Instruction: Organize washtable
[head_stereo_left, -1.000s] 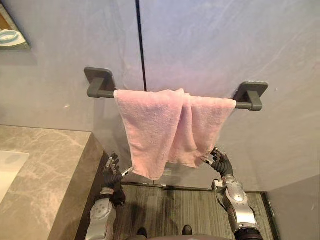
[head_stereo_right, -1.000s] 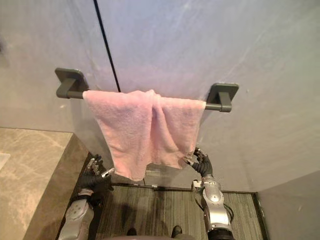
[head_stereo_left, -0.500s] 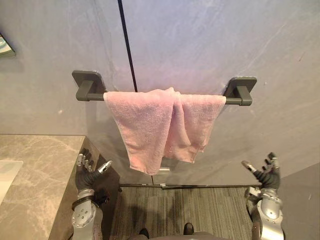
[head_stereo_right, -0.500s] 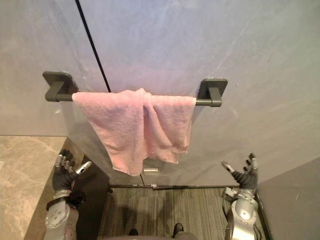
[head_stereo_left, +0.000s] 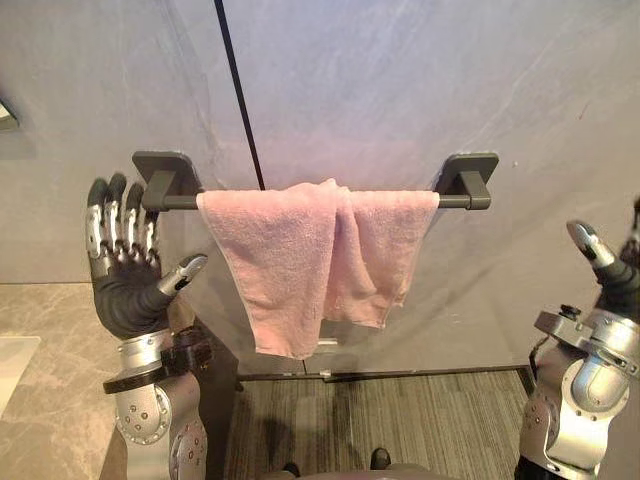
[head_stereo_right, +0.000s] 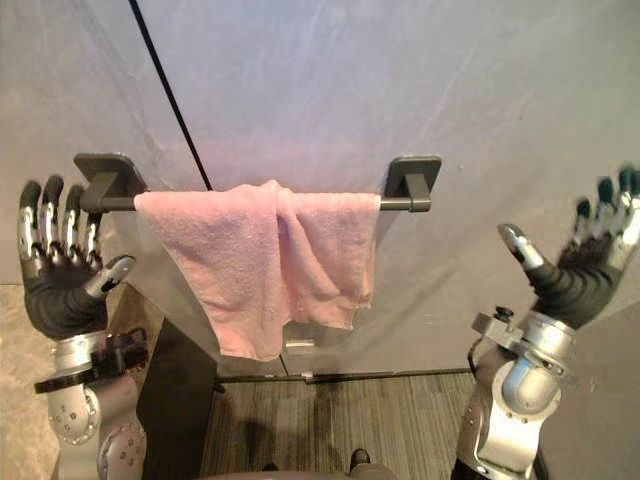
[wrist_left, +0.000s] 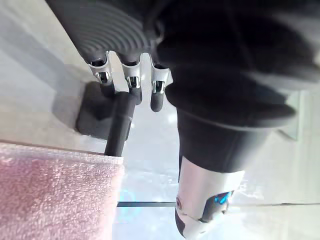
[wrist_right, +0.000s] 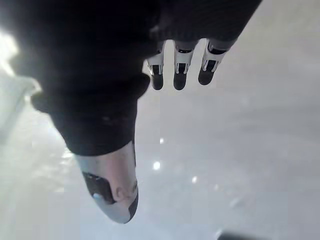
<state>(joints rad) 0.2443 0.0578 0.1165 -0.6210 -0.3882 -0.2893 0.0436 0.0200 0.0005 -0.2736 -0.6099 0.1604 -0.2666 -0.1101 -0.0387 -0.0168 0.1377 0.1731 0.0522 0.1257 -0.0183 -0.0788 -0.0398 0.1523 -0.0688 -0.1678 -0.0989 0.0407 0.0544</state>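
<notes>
1. Left eye view: the pink towel (head_stereo_left: 310, 262) hangs over the dark towel rail (head_stereo_left: 452, 201) on the grey wall, between the left bracket (head_stereo_left: 160, 176) and the right bracket (head_stereo_left: 468, 176). It is bunched. A fold overlaps near the middle, the left part hangs lower than the right, and the bottom edge is uneven.
2. The left hand (head_stereo_left: 125, 285) is raised just beside the left bracket, above the stone counter (head_stereo_left: 60, 400). Its fingers are straight, its palm is empty, and it is not touching the cloth. In the left wrist view, the towel's end lies on the rail beyond the fingertips, with bare rail between.
3. The right hand (head_stereo_right: 575, 280) is likewise spread and empty. It is well apart from the towel, out past the right bracket.
4. Handling, as a judgement: the towel looks like terry cloth, so it should be light, soft and limp, and not fragile. It will sag and crease wherever it is gripped. It probably slides easily on the smooth rail, so a pull on one side alone could drag the whole towel off.
5. Where to hold, also a judgement:
   - Pinch the cloth between thumb and fingers, one hand at each side edge just below the rail.
   - Draw the sides apart evenly to flatten the middle fold.
   - Gripping the lower corners would give less control over how the cloth sits on the rail.
</notes>
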